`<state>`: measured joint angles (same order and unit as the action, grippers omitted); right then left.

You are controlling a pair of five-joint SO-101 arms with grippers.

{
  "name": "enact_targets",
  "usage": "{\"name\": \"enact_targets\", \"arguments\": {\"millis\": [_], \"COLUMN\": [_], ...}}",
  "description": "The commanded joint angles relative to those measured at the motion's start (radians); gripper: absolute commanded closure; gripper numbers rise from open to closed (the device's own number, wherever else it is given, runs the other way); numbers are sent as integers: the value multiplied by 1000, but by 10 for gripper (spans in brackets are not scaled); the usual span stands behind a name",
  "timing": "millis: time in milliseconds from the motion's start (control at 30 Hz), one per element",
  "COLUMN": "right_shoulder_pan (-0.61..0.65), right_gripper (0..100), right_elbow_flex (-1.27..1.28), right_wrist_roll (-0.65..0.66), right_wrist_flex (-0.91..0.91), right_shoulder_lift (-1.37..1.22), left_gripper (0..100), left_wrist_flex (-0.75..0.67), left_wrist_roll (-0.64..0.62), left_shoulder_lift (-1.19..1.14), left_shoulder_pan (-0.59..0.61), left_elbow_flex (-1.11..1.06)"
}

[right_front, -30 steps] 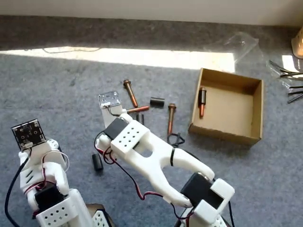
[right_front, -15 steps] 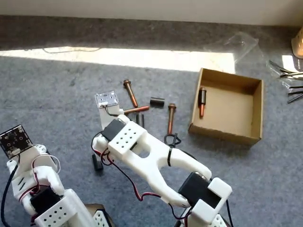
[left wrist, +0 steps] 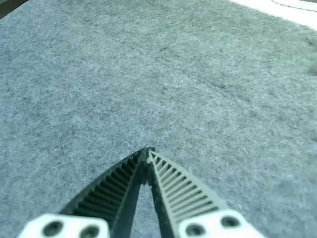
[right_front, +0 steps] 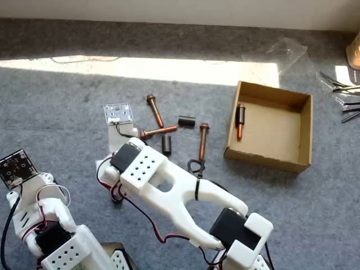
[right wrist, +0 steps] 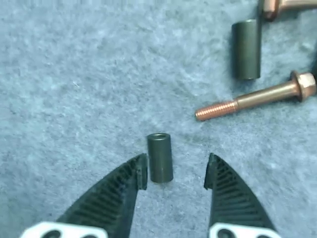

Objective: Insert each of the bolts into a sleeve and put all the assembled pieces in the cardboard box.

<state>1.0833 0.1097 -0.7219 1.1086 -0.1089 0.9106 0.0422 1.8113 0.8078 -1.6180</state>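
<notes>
Straddling a dark sleeve (right wrist: 160,157) with the right tool (right wrist: 177,164), spread wide and gripping nothing. Resting flat on the grey carpet (right wrist: 74,74), just beside one ribbed finger (right wrist: 119,191) and clear of the other; cannot tell whether touching the nearer one. Running lengthwise along the tool's own reach, open bore facing away from the wrist.

Lying a little beyond: a neighbouring bolt (right wrist: 252,100), copper, set crosswise to that sleeve, threaded end nearest the tool, flanged head farthest out. Sitting past it: a second sleeve (right wrist: 246,48), roughly parallel to the first.

Clenched tip to tip and holding nothing: the left tool (left wrist: 147,152), above bare carpet.

Seen from the high view: a cardboard box (right_front: 269,159) well to the right of the arms, with one assembled piece (right_front: 240,120) inside by its left wall, black sleeve toward the far wall, copper tip toward the near wall. Scattered on the carpet between the box and the right arm (right_front: 169,191): a slanted bolt (right_front: 154,111), a nearly level bolt (right_front: 159,131), and a third bolt (right_front: 202,142) lying with its head at the far end.
</notes>
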Motion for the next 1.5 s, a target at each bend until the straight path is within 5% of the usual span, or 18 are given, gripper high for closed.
{"name": "enact_targets", "arguments": {"millis": [0,467,800,1467], "right_shoulder_pan": [28,42,42,18], "right_gripper": [822,822,925,928], "right_elbow_flex": [-39,8,13,16], "right_wrist_roll": [-15,-20,-14,-14], "right_wrist_flex": [-76,-88,-122,-122], "right_shoulder_lift": [44,-154,-160,-160], "left_gripper": [982,982,982,982], "left_wrist_flex": [-15,-14,-14,-14], "left_wrist_roll": [3,2,2,2], "left_shoulder_lift": [16,16,16,16], "left_shoulder_pan": [5,4,4,4], "left_elbow_flex": [8,7,7,7]}}
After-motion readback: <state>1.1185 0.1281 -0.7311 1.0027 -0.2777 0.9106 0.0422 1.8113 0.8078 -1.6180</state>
